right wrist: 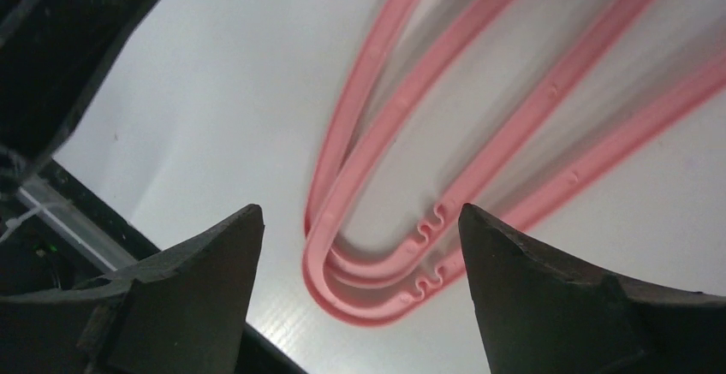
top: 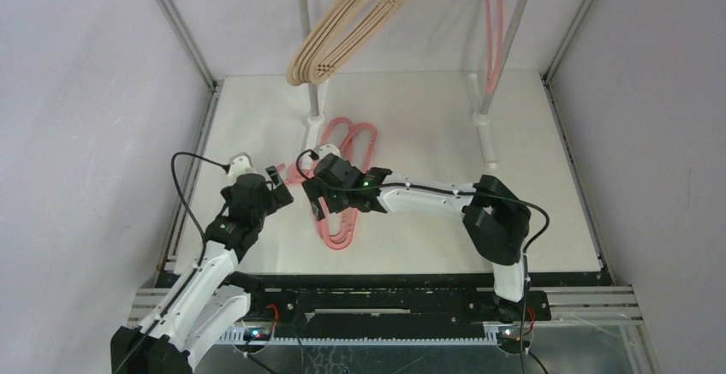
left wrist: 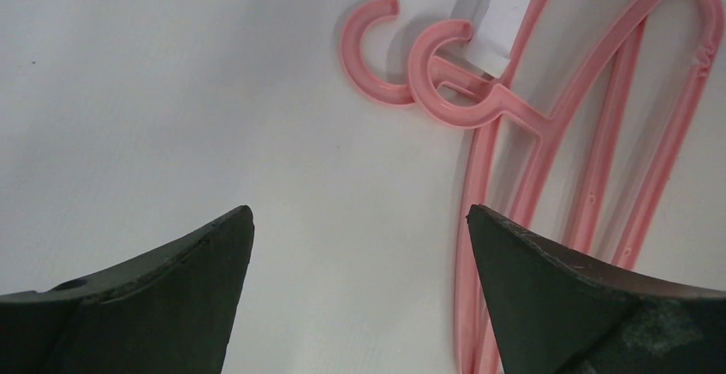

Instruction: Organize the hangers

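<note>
Two or three salmon pink hangers [top: 339, 241] lie stacked on the white table, hooks toward the left. Their hooks [left wrist: 445, 83] show in the left wrist view and their rounded notched ends [right wrist: 385, 280] in the right wrist view. My left gripper [top: 281, 187] is open and empty above bare table, just left of the hanger arms [left wrist: 360, 220]. My right gripper [top: 334, 213] is open above the stack's near end, with the rounded ends between its fingers but not held [right wrist: 360, 220]. Several beige hangers [top: 351, 27] hang on the rack at the back left and a pink hanger [top: 496, 23] hangs at the back right.
Two grey rack poles [top: 312, 92] [top: 505, 57] stand in white feet on the far half of the table. A metal frame and pale walls enclose the table. The black front edge [right wrist: 86, 220] lies in front of the right gripper. The left gripper's black body [right wrist: 68, 40] is near it.
</note>
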Controlling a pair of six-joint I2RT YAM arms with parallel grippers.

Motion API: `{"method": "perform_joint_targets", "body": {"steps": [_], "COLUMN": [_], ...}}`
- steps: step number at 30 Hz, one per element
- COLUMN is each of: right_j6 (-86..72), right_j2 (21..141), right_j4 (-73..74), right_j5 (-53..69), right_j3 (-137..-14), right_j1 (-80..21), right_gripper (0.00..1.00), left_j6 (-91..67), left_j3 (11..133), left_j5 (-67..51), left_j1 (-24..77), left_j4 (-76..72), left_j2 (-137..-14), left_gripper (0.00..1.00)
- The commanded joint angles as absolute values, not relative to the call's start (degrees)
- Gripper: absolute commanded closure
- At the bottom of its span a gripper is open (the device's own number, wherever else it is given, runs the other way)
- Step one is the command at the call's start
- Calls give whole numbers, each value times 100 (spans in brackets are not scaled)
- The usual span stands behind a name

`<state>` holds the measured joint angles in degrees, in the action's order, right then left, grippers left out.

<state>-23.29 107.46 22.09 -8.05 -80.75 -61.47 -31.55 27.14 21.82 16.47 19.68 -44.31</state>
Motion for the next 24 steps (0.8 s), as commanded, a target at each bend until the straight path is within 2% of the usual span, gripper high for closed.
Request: {"method": "perform_joint_targets", "body": {"steps": [1, 2, 4, 5, 16, 19, 21, 23, 24], "right_j6": [-2118, -2137, -2201, -2248, -2758, -2852, -2926, -2970, -2994], "right_j2": [11161, 11283, 11518, 11627, 12360, 12434, 12498, 12516, 12498], "right_j4": [2108, 2153, 2236, 2266, 2469, 2435, 2459, 2431, 2389], "right_j5": [-964, -1020, -1060, -1037, -1276, -1152, -1120, -1128, -1147], "right_j3": [-8731, -8833, -9004, -9073, -9415, -9363, -9337, -9237, -9152], "right_j1": [-6180, -6179, -6151, -6130, -6031, -5956, -5910, -5899, -5894], "right_gripper": [12, 15, 31, 33, 35, 44, 46, 57, 72], "left_j6": [-3151, -3159, -3208, -3226, -3243, -3227, -3225, -3226, -3226], "left_j3": [2624, 2602, 2551, 2511, 2320, 2320, 2318, 2314, 2303], "left_j5": [2206, 2202, 2165, 2143, 2089, 2083, 2083, 2067, 2058], "left_j1": [1503, 1491, 1486, 1491, 1486, 1488, 1486, 1490, 1486], "left_j4": [1923, 1920, 1882, 1861, 1720, 1685, 1664, 1641, 1623], "left_j2": [-4217, -4181, -4109, -4052, -3839, -3863, -3873, -3888, -3893], "left_gripper": [1, 0, 1, 0, 1, 1, 0, 1, 0]}}
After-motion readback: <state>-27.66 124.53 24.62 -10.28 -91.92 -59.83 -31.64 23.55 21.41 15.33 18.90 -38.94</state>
